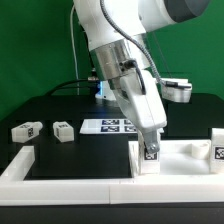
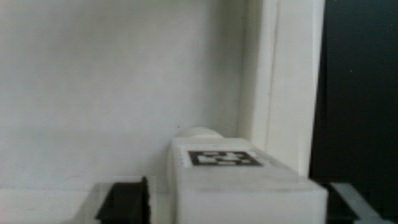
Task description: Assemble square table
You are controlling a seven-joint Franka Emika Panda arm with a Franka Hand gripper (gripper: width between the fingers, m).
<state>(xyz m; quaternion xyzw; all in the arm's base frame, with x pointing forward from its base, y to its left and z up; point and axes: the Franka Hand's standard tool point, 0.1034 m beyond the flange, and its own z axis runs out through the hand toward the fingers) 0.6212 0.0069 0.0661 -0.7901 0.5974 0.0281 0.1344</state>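
Square table leg stands on the tabletop between jaws; grip unclear.

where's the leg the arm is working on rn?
Exterior view, right of centre near the front: the leg stands directly under the gripper, at the tabletop's corner on the exterior view's left.

The black surface bears a leg and a second leg, lying near each other but apart toward its edge at the exterior view's left. The marker board lies flat around its middle. White rails run along the near edge. The tabletop sits at the near corner on the exterior view's right.
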